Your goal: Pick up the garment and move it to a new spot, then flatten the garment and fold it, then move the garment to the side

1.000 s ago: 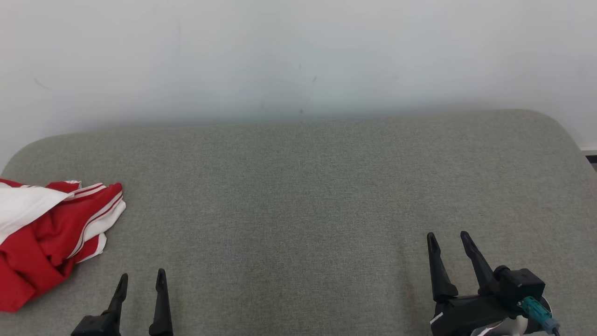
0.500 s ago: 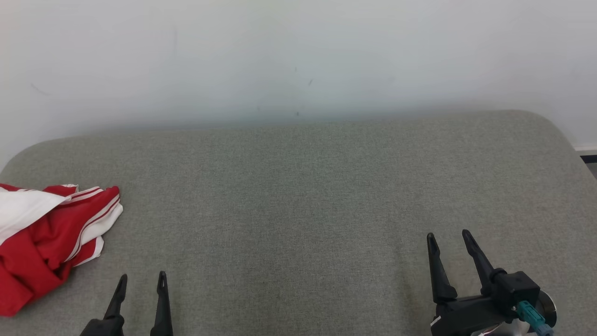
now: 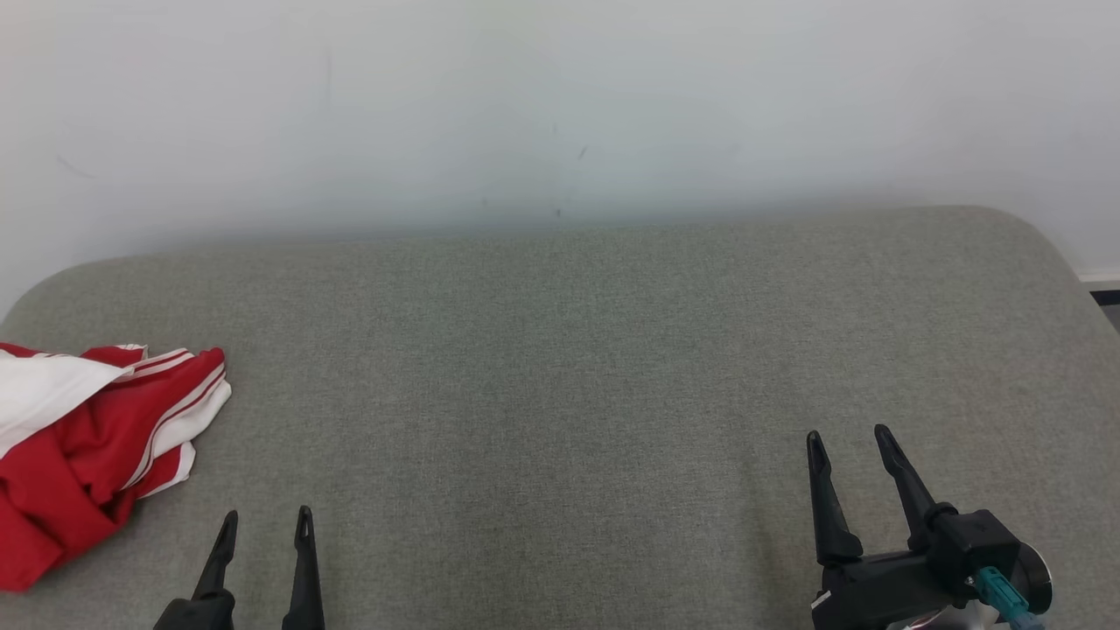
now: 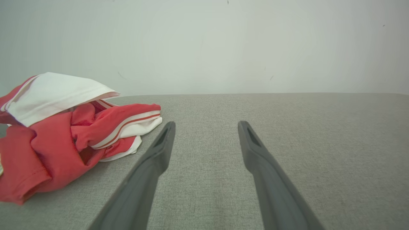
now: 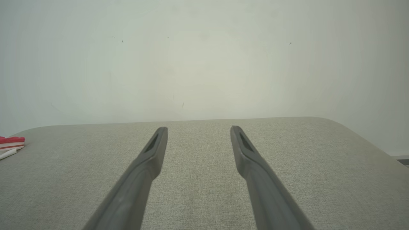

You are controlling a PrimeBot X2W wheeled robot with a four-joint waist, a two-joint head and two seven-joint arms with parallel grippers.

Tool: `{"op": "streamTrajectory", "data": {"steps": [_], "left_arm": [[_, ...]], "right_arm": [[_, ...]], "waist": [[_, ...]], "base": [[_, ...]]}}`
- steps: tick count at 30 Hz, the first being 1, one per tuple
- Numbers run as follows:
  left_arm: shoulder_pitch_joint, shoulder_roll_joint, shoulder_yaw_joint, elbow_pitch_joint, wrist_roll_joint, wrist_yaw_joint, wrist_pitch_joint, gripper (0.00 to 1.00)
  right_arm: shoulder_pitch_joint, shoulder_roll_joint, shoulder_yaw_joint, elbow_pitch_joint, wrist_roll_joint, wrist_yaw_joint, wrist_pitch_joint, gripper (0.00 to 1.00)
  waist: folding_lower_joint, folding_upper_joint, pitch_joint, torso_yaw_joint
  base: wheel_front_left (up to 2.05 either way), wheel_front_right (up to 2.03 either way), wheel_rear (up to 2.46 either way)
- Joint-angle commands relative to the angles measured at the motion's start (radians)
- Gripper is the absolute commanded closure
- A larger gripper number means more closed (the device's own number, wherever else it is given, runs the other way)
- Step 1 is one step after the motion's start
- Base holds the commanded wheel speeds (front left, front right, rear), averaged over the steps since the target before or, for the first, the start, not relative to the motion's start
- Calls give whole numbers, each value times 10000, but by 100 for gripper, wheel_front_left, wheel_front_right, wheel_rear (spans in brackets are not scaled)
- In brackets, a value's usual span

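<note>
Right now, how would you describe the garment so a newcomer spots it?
Find the grey padded surface before the pale wall. At its left edge, left of the open left tool, lies the garment. It is a crumpled red heap with white stripes; everything around it is plain grey.

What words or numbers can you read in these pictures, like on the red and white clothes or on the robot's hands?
None: there is no readable text.
Red and white garment: only stripes on the folds that show, no letters.
Left gripper and right gripper: plain dark fingers, no labels.
Small white mark on the right gripper's base: too small to read.
Grey cushion and wall: no writing, only specks on the wall.
</note>
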State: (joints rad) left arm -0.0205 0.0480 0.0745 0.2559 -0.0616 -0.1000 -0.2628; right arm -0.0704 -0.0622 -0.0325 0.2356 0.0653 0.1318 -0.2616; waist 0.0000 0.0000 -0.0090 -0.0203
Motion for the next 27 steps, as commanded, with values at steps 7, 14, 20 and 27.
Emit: {"op": "streamTrajectory", "data": {"steps": [7, 14, 20, 27], "left_arm": [[162, 40, -38, 35, -57, 100, -32, 0], [263, 41, 244, 143, -85, 164, -32, 0], [411, 43, 439, 154, -96, 262, -33, 0], [577, 32, 693, 79, -135, 460, -32, 0]], "right_arm": [[77, 42, 46, 51, -29, -21, -51, 0], [229, -11, 312, 54, 92, -21, -51, 0], [321, 23, 611, 50, 199, -21, -34, 0], [417, 62, 973, 78, 273, -21, -31, 0]], "waist": [[0, 0, 8, 202], [0, 0, -77, 1026], [0, 0, -119, 2213], [0, 0, -113, 3468]], "base": [[0, 0, 0], [0, 0, 0], [0, 0, 0], [0, 0, 0]]}}
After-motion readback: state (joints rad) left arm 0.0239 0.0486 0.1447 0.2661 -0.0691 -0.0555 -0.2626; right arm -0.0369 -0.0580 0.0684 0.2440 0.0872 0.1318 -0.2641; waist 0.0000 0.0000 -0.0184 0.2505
